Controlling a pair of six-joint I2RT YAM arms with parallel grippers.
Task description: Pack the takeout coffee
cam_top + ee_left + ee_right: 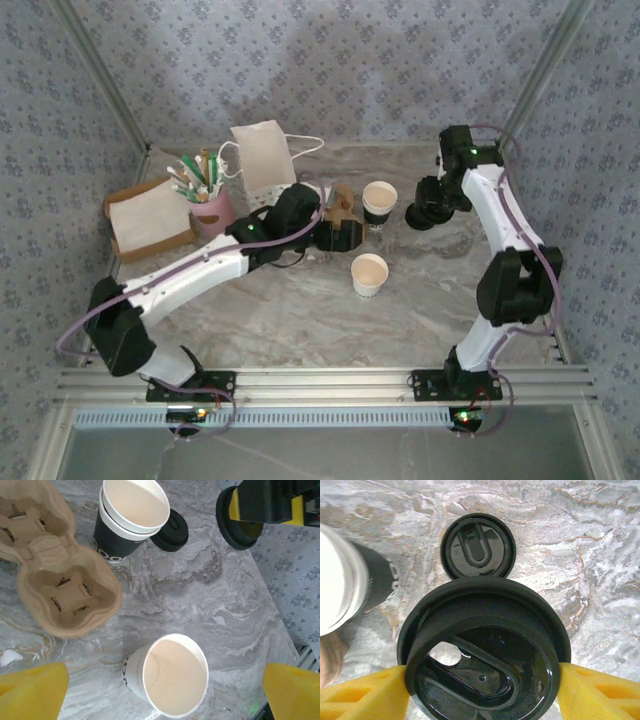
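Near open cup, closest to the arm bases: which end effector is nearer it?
Left. The left end effector hangs open just beyond the near open cup, to its left; the right end effector, shut on a black lid, sits further off, beyond and right.

Far dark-banded cup (107, 542): white print on the band. The left wrist view shows 2 rounded characters like "00", and the rest wraps out of sight. The right wrist view catches 1 more white fragment of it, unreadable.

Near cup (131, 672): dark print down its pale side, rounded characters again, cut off by the rim, no word made out.

Held black lid (485, 670): moulded ridges, any embossing too faint to read.
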